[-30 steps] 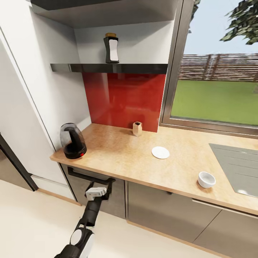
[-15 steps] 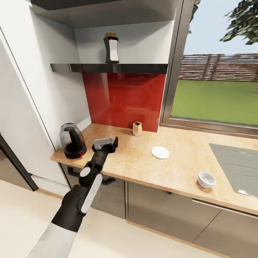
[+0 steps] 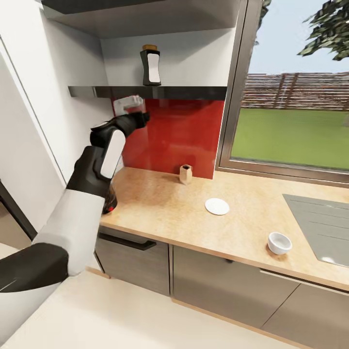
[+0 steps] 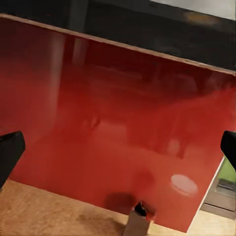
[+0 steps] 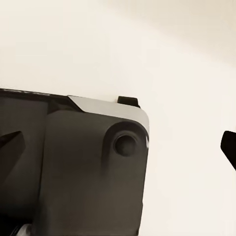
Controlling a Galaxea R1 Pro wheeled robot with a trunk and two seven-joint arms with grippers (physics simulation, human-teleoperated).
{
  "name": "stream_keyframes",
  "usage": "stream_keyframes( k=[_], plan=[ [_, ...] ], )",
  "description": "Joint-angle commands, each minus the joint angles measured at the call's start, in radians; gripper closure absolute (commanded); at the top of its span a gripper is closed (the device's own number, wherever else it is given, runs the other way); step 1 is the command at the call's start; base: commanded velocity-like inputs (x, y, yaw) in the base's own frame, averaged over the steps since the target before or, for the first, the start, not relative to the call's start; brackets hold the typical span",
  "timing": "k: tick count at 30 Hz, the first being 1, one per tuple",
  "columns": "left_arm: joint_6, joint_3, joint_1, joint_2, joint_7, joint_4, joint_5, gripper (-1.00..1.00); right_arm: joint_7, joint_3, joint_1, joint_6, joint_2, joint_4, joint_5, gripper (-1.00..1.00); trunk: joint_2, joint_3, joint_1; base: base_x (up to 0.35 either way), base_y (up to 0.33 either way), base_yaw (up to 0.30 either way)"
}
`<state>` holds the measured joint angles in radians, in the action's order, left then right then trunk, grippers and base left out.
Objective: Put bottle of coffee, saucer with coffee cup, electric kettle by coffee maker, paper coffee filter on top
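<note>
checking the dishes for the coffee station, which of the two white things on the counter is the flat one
The saucer, the flat round disc lying mid-counter, nearer the red backsplash. The other white piece, the coffee cup, has raised sides and sits near the front edge, beside the grey sink drainboard.

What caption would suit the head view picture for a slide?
Left arm raised, left gripper just below the shelf holding the bottle of coffee, above the kitchen countertop.

no text or label can be read
</note>
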<state>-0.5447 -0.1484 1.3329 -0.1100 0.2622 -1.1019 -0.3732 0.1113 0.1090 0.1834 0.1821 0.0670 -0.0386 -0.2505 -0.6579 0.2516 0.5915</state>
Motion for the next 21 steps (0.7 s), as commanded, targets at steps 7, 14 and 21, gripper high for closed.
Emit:
stream_keyframes(
  k=[7, 14, 21],
  plan=[
    [-0.118, 0.010, 0.403, 0.001, 0.010, 0.362, -0.018, -1.00, 0.005, 0.009, 0.001, 0.002, -0.006, 0.002, -0.012, -1.00, -0.001, 0.002, 0.000, 0.000, 0.000, 0.000],
    [-0.135, 0.005, 0.663, 0.013, 0.010, 0.564, -0.010, -1.00, 0.006, 0.011, 0.001, 0.004, -0.001, 0.003, -0.005, -1.00, -0.001, 0.001, 0.000, 0.000, 0.000, 0.000],
    [-0.140, -0.006, 0.642, 0.028, 0.011, 0.573, 0.016, -1.00, 0.005, 0.013, 0.001, 0.005, 0.013, 0.003, -0.007, -1.00, -0.001, 0.001, 0.000, 0.000, 0.000, 0.000]
  ],
)
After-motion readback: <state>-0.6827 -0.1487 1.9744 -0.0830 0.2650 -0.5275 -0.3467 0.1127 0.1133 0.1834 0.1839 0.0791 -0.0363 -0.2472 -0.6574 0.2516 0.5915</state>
